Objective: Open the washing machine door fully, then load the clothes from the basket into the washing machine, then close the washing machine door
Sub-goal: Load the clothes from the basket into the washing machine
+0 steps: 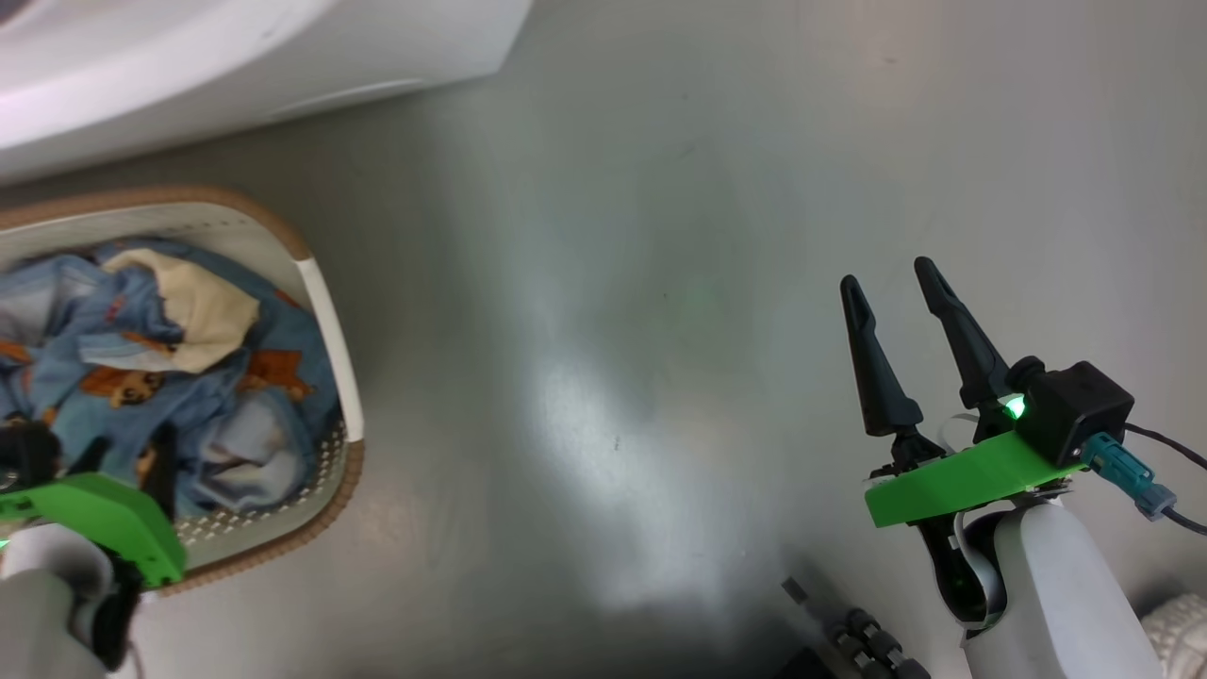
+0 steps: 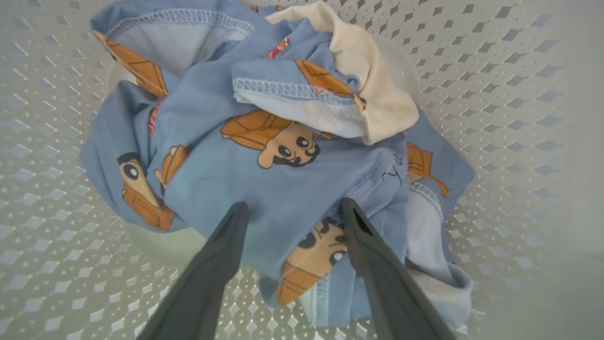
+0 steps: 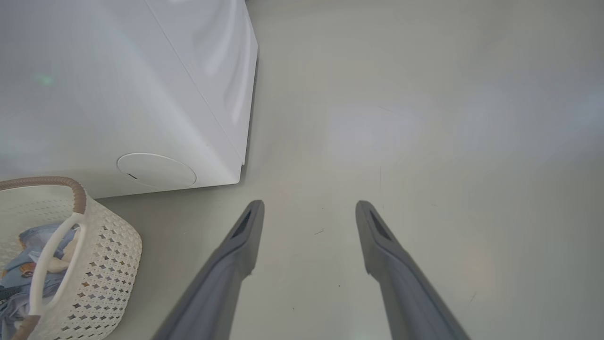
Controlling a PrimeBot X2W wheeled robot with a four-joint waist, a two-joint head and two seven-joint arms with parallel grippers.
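I see one basket (image 1: 332, 321) on the floor (image 1: 660, 283) near the washer (image 1: 236, 57). It holds one crumpled bundle of clothes (image 1: 189, 377), blue bear print with a cream piece on top. A white-handled side faces my right. My left gripper (image 2: 293, 208) points down into it, fingers spread, grasping nothing. My right gripper (image 1: 886, 272) hangs released over the floor.
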